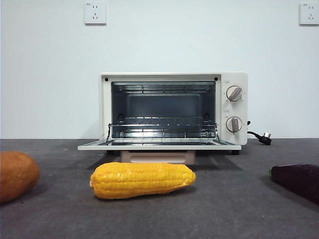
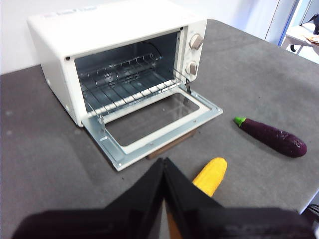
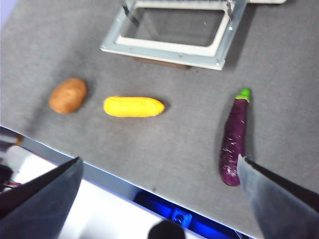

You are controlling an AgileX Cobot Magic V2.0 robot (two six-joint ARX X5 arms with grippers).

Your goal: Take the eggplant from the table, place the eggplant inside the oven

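The dark purple eggplant (image 1: 299, 179) with its green stem end lies on the grey table (image 1: 224, 209) at the right, in front of the oven (image 1: 104, 109). The cream-white oven stands with its glass door (image 1: 159, 146) folded down flat and the wire rack (image 1: 162, 130) bare. In the right wrist view my right gripper (image 3: 159, 158) hovers open, high above the table's front edge, and the eggplant (image 3: 234, 137) lies below near one jaw's tip. My left gripper (image 2: 163, 162) is shut and empty, held above the table in front of the oven (image 2: 114, 25); the eggplant (image 2: 273, 137) is off to its side.
A yellow corn cob (image 1: 142, 180) lies just in front of the oven door. An orange-brown rounded vegetable (image 1: 15, 174) sits at the left. The oven's power plug (image 1: 264, 138) rests behind its right side. The table's front edge (image 3: 99, 174) runs beneath the right gripper.
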